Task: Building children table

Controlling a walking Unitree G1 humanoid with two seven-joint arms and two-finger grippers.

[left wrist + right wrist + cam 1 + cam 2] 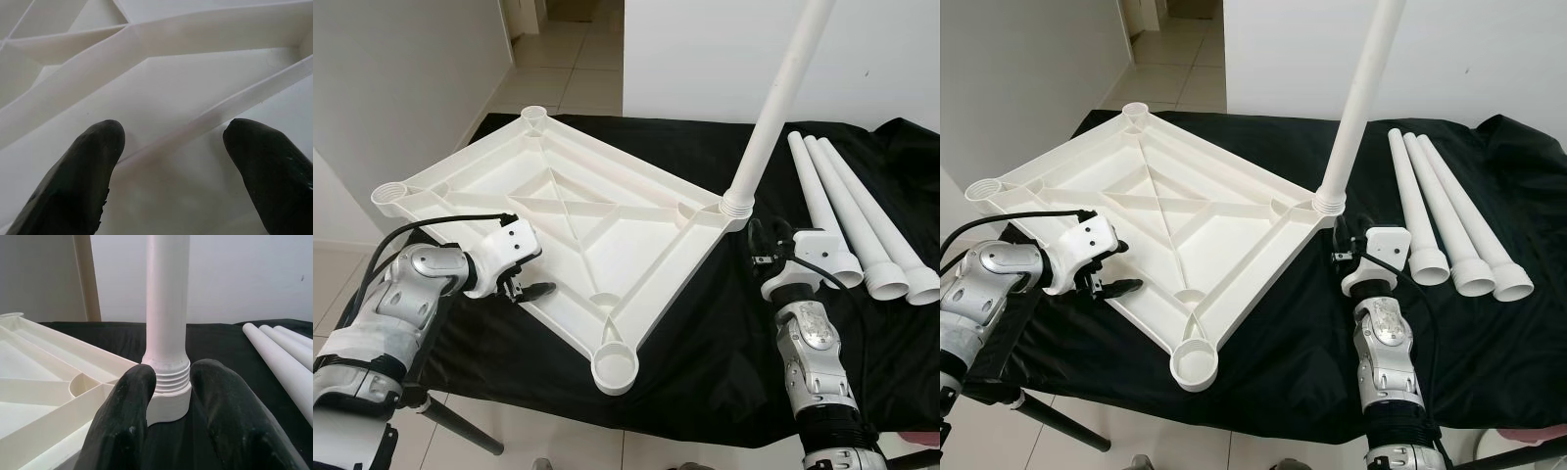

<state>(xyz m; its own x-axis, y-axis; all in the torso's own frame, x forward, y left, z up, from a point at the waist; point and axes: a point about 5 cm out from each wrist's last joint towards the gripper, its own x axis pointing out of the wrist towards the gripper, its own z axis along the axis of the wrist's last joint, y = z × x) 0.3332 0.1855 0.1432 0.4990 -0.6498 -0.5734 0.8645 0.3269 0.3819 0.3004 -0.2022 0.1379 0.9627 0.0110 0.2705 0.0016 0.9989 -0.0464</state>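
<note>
Blk cloth (705, 333), tiled floor (568, 73).

I read the tabletop (558, 211) as smooth white moulded plastic with a faint sheen (ribs included). The leg (773, 113) standing in its corner and three loose legs (862, 220) beside the tabletop look matt white. Under the tabletop, cloth (705, 333): black, matt, creased.

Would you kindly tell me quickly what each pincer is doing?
Left pincer: open over the tabletop, holding nothing.
Right pincer: open, just before the upright leg.
</note>
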